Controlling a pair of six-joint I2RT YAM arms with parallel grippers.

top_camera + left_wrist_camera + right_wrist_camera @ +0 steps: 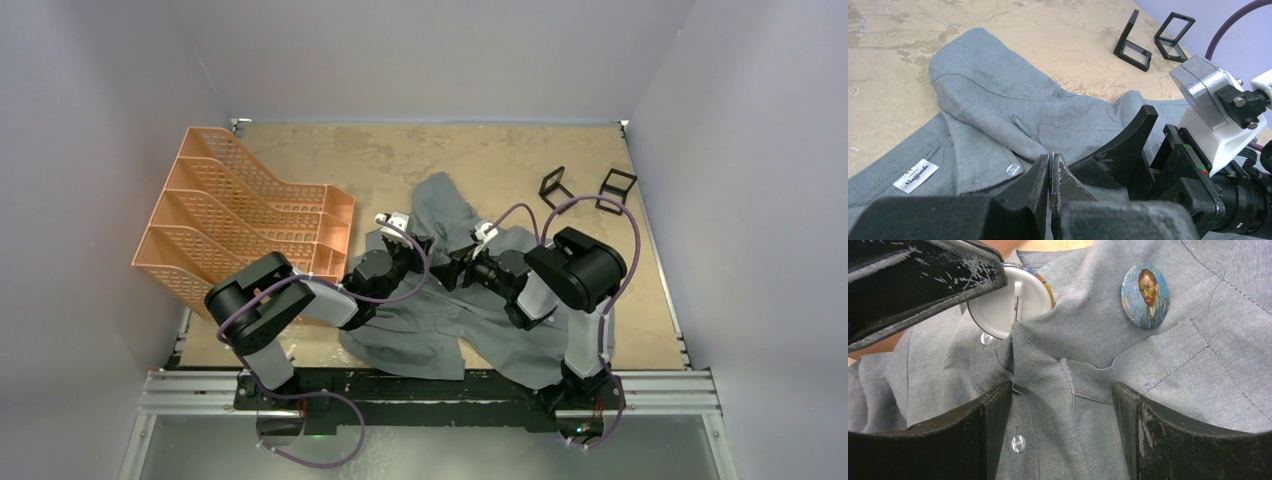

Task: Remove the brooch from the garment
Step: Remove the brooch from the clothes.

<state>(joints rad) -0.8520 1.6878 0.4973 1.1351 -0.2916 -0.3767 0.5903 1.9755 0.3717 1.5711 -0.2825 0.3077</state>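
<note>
Tan tabletop (400,160) inside pale walls carries the crumpled grey shirt (440,200), spread between my 2 arms. The brooch (1144,296), a round painted-portrait badge, sits pinned just above the chest pocket (1168,370). My right gripper (1063,390) stands wide open and holds nothing, straddling a fold of cloth below and left of the brooch. My left gripper (1050,162) is pressed shut with a thin sliver between its tips, a badge rim. Held there, a second disc (998,310) shows its white back and pin.

Closing now would likely pinch only fabric, and pulling a pinned badge could drag or tear the shirt. My left gripper also crowds the approach from the upper left. An orange file rack (240,210) and 2 black frames (1133,47) stand well apart from the work.
</note>
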